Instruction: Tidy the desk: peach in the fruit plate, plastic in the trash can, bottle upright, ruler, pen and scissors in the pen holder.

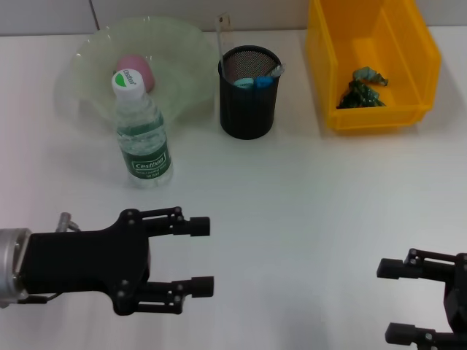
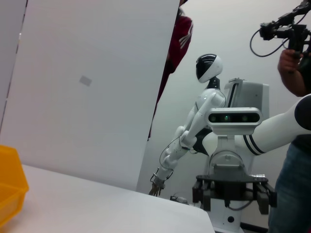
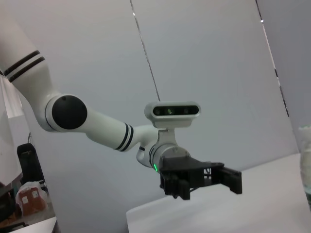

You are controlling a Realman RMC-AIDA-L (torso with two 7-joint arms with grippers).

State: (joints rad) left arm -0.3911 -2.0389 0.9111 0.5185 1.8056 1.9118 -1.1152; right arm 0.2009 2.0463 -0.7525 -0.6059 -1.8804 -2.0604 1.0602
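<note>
Desk tidy nearly wrapped: on the white surface [image 1: 306,219], the task's items look sorted, w/ both arms low at the near edge. L gripper [image 1: 195,257] sits at 7 o'clock, jaws spread, holding nothing; R gripper [image 1: 398,302] at 5 o'clock, jaws likewise spread and empty.

Risk, as a judgement: the water bottle [image 1: 142,131] stands upright at 10 o'clock, touching or just overlapping the fruit plate's near rim and directly ahead of the L gripper. Any forward sweep of that arm could tip it. Its narrow base gives little margin.

Containers, largest first: fruit plate [image 1: 179,51], pale green glass at 11 o'clock, holds the pink peach [image 1: 139,67] just behind the bottle cap. Yellow trash bin [image 1: 321,65] at 1 o'clock holds crumpled green plastic [image 1: 363,89]. Black mesh pen holder [image 1: 249,102] at 12 o'clock holds a clear ruler [image 1: 223,36] standing tall, plus blue handles, prob. scissors [image 1: 259,82]; pen not clearly distinguishable.
</note>
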